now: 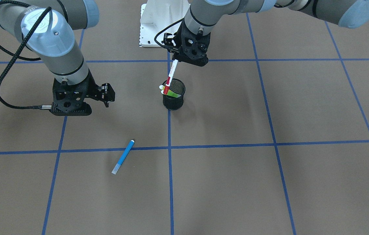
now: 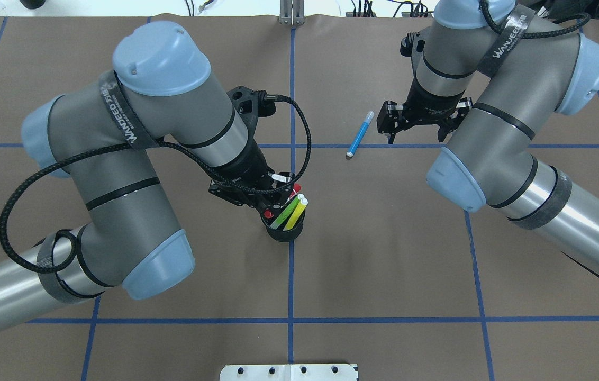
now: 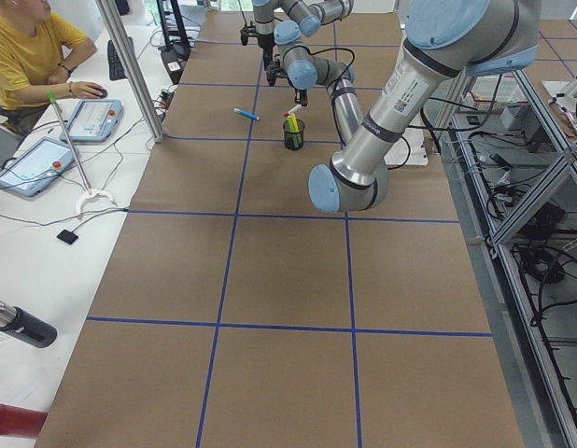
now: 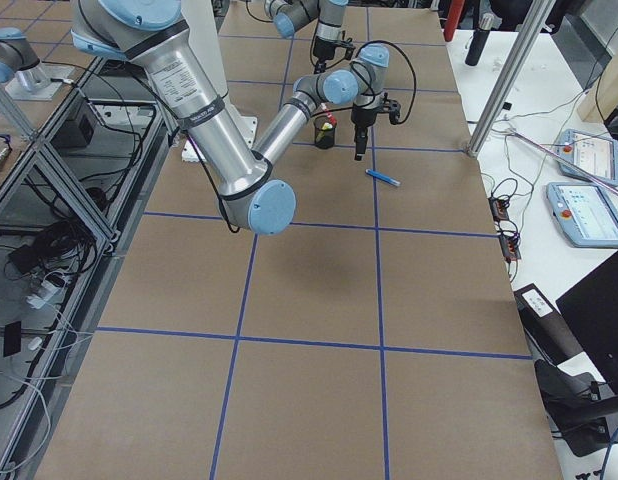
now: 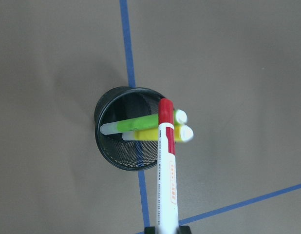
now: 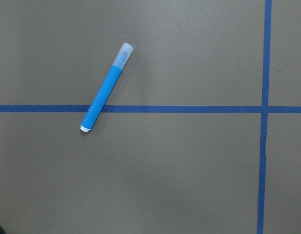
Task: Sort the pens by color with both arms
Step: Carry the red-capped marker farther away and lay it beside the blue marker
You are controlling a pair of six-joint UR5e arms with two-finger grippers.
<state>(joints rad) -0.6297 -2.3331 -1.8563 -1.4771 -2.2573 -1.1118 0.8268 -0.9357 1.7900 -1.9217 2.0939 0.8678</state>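
Left wrist-mounted view says most about the step, which I judge to be getting the slim white pen with red ends (image 5: 166, 165) clear of the round black mesh cup (image 5: 109, 151). The left gripper (image 1: 177, 60) has its fingers clamped on the pen's upper part. The pen hangs tilted, its lower red end over the cup's mouth and across the pale caps of the bright green pen (image 5: 136, 126) and the yellow pen (image 5: 150, 134), which lean inside the cup. Whether that end has cleared the rim I cannot tell.

To do this well, the lift should follow the pen's own slant, so the red end neither catches the mesh rim nor drags the two leaning pens and tips the light cup. The grip should stay firm, since a slim pen held near one end can swing.

The left arm is folded at the elbow, its wrist pointing down over the cup near the table's middle. The right gripper (image 2: 416, 138) hangs with fingers apart above the brown table (image 1: 269, 179), just right of the blue pen (image 6: 103, 95), which lies flat across a blue tape line, far from the robot's base.
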